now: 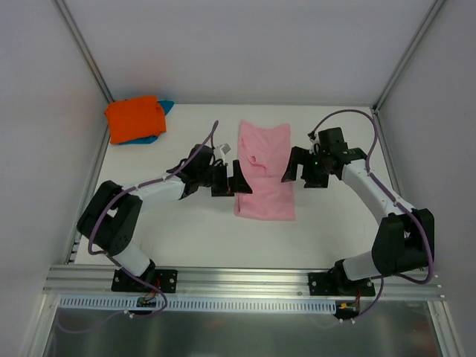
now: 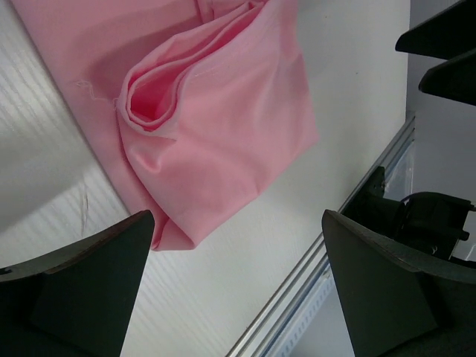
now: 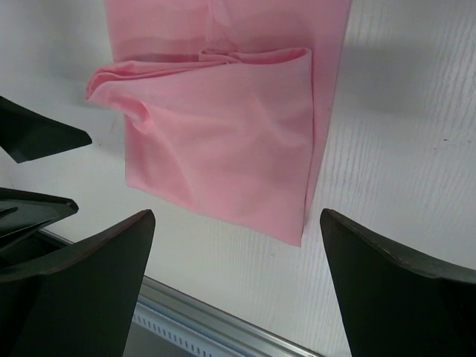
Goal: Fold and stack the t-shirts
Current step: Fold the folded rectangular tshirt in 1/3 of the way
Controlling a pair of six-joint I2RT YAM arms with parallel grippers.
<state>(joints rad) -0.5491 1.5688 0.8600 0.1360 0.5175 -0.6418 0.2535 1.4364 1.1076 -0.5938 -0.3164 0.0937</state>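
At the middle of the white table (image 1: pixel 193 223), a light pink t-shirt (image 1: pixel 264 175) is being flanked by two robot arms. The left gripper (image 1: pixel 231 179) is being held just off the shirt's left edge and the right gripper (image 1: pixel 297 168) just off its right edge. The jaws of both are being held wide apart, and nothing is being gripped by either; the cloth is being left lying on the table between them.

The shirt is being shown as a long, narrow strip running from far to near, with a second layer doubled over part of it. In the left wrist view, the pink t-shirt (image 2: pixel 223 119) is being seen with one corner of the upper layer puffed into a loose, open loop, a deeper pink being shown inside the fold. In the right wrist view, the same shirt (image 3: pixel 223 156) is being shown with a soft bulge at one corner, faint creases across the upper layer and a straight folded edge opposite.

At the far left corner of the table, well apart from both arms, a bright orange t-shirt (image 1: pixel 134 117) is being kept folded on top of a teal-blue t-shirt (image 1: pixel 166 107), of which only the edges are being shown.
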